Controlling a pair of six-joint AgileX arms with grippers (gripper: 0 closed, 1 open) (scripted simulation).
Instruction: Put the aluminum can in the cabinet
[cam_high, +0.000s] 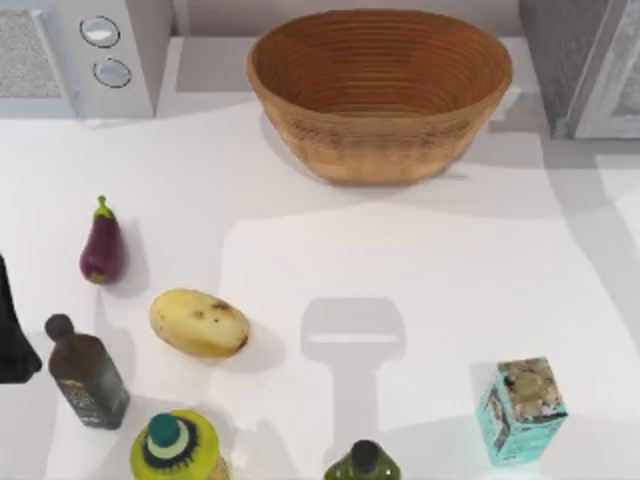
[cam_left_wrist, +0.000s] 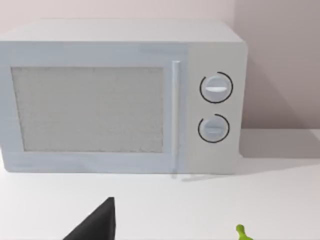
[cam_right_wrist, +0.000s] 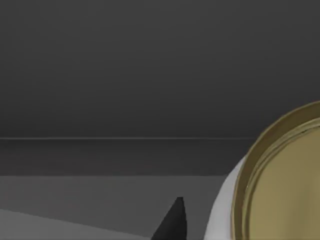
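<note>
One can (cam_right_wrist: 280, 185) appears in the right wrist view. Its dull gold round end is turned toward the camera and a strip of white side wall shows along the rim, so its long axis runs roughly away from the lens, slightly tilted. It sits just beside the dark tip of the right gripper (cam_right_wrist: 172, 225), with a dark grey wall crossed by one level seam behind it and a paler grey floor below. Whether these surfaces are the inside of the cabinet cannot be told, and neither can whether the right gripper is clamped on the can or merely next to it.

One cabinet (cam_high: 580, 60) stands at the far right corner of the table (cam_high: 450, 270), its speckled side toward the middle.

Also counted on the table:
- one microwave (cam_high: 90, 50) with two round knobs, at the far left corner
- one woven basket (cam_high: 380, 90), between the microwave and the cabinet
- one eggplant (cam_high: 102, 250)
- one potato (cam_high: 199, 322)
- three bottles: one dark bottle (cam_high: 88, 375), one yellow-green bottle (cam_high: 175, 445) and one green bottle (cam_high: 362, 462)
- one teal carton (cam_high: 522, 408), at the near right

One left gripper (cam_high: 12, 330) is parked at the table's left edge, facing the microwave; how far open it is cannot be told.
</note>
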